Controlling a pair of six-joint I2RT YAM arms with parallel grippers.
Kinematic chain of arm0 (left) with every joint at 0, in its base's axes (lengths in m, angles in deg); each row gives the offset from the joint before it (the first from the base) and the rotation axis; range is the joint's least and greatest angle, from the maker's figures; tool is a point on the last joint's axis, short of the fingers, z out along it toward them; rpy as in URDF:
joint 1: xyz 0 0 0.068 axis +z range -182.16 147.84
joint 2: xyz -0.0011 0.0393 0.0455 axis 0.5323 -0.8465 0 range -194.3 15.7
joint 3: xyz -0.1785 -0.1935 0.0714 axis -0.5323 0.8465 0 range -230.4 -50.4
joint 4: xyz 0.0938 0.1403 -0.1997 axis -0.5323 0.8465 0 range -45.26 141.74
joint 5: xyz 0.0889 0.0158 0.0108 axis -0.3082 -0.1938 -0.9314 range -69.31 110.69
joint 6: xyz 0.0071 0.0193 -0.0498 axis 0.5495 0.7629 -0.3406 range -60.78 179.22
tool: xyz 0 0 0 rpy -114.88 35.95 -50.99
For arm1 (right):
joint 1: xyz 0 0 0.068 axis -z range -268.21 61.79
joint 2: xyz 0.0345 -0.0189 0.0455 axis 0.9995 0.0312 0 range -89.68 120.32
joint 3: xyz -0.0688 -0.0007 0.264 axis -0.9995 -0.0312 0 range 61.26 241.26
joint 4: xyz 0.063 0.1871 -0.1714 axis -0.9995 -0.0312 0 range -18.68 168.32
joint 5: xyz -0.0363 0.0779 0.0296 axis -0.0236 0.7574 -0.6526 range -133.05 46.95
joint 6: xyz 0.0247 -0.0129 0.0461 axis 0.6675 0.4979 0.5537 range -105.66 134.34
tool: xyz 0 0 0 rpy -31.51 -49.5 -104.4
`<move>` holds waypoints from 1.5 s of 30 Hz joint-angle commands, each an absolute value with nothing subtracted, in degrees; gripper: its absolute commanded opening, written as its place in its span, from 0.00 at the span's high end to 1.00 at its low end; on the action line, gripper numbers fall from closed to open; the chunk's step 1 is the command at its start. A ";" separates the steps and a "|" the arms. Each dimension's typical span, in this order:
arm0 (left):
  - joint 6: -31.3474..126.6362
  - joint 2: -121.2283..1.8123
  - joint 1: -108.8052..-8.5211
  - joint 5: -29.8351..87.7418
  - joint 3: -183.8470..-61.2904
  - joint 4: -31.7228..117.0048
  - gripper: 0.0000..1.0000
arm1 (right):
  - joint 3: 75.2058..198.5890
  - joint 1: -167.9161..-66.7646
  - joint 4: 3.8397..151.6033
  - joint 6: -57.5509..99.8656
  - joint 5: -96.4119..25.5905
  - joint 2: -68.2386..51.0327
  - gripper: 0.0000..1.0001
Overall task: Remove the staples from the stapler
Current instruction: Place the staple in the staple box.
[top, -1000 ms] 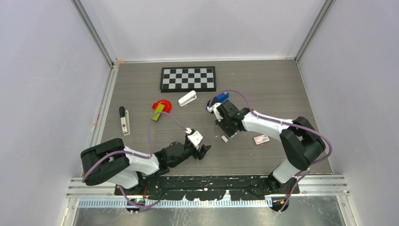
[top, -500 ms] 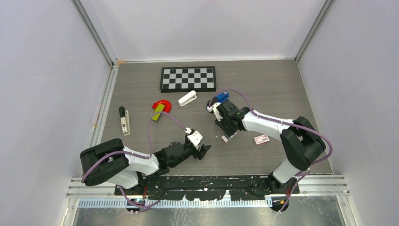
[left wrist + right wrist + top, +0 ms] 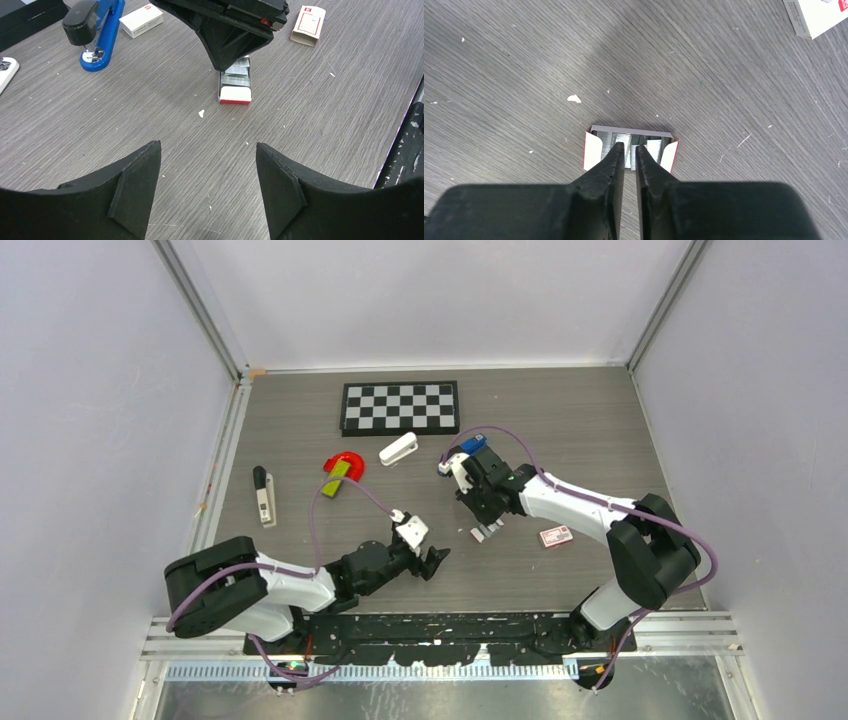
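The right gripper [image 3: 630, 146] is poised over the open staple box [image 3: 594, 150], whose grey staples [image 3: 609, 136] show beneath the tips. Its fingers are drawn almost together, with a thin slit between them, and we cannot tell whether a strip is caught in that slit. The left gripper [image 3: 208, 145] hangs low over the counter [image 3: 150, 110] nearer the arm bases, spread wide and holding nothing. The stapler [image 3: 106, 30] lies on the counter just beyond the right wrist, apart from both grippers, between that wrist and the right corner of the checkerboard [image 3: 400, 407]. The white stapler [image 3: 398, 450] lies off to its left.

Hazards, as we judge them: nothing steadies the box, so a sideways push from the fingertips could slide or tip it and spill its contents. A thin strip pinched off-centre may snap or slip out. The right wrist passes close to the stapler, so a swing of that arm could knock it round.

Orientation: from overhead we read the stapler's long axis as oblique, running from near-left to far-right. In the left wrist view its rounded blue end points toward the camera, and the black part appears lifted off the blue one, as if hinged open. We cannot see whether anything remains loaded in it
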State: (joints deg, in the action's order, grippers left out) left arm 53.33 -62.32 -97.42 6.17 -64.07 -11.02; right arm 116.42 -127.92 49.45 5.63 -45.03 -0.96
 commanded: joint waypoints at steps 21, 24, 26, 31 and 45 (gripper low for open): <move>50.00 -56.97 -97.69 5.49 -63.02 -8.78 0.29 | 118.05 -127.01 52.73 6.48 -48.42 3.52 0.90; 50.00 -56.49 -97.73 5.36 -62.73 -8.79 0.29 | 118.28 -127.06 52.29 5.98 -48.41 3.54 0.90; 50.00 -56.10 -97.70 5.31 -62.58 -8.78 0.29 | 118.39 -127.06 51.79 5.62 -48.49 3.47 0.90; 50.13 -55.16 -97.69 5.31 -62.29 -8.12 0.29 | 118.66 -126.68 50.91 4.96 -48.29 2.78 0.91; 50.75 -52.75 -97.68 4.49 -62.18 -6.18 0.29 | 118.79 -126.06 49.50 4.08 -46.09 0.44 0.93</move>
State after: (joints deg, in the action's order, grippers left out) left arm 50.43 -54.32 -97.42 6.08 -62.48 -5.38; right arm 117.10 -126.21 49.59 4.96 -46.80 3.77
